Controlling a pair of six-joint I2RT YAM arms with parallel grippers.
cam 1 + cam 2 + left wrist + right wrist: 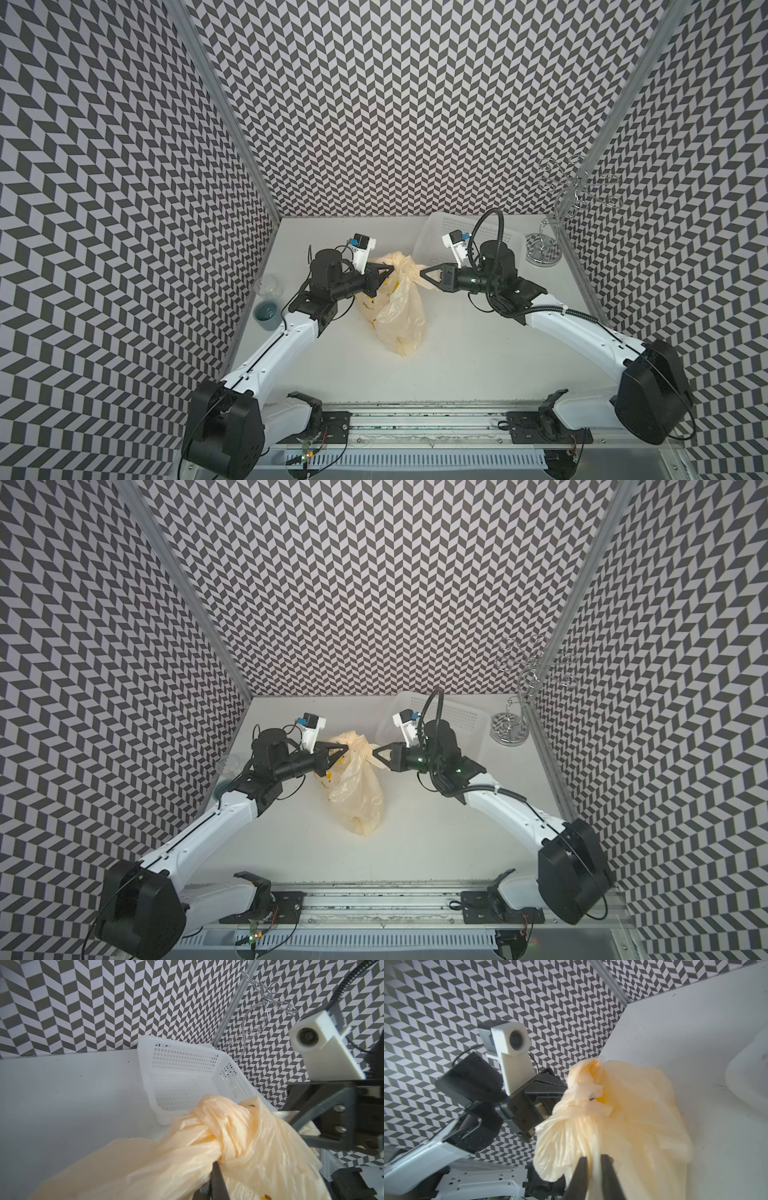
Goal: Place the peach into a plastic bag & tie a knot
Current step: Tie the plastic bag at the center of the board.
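As the right pincer (pixel 422 275) clamps it, the bag (pixel 401 316) sags alongside.

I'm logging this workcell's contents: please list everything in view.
table: one, white, under everything.
plastic bag: one, cream-yellow, centre of table.
knot: one, cream-yellow, bag's top.
basket: one, white perforated, back right of table.
wire stand: one, chrome, back right corner.
clear cup: one, transparent, left table edge.
blue cup: one, grey-blue, just in front of clear cup.
left gripper: one, black, shut on the plastic bag's top.
right gripper: one, black, shut on a bag strip.
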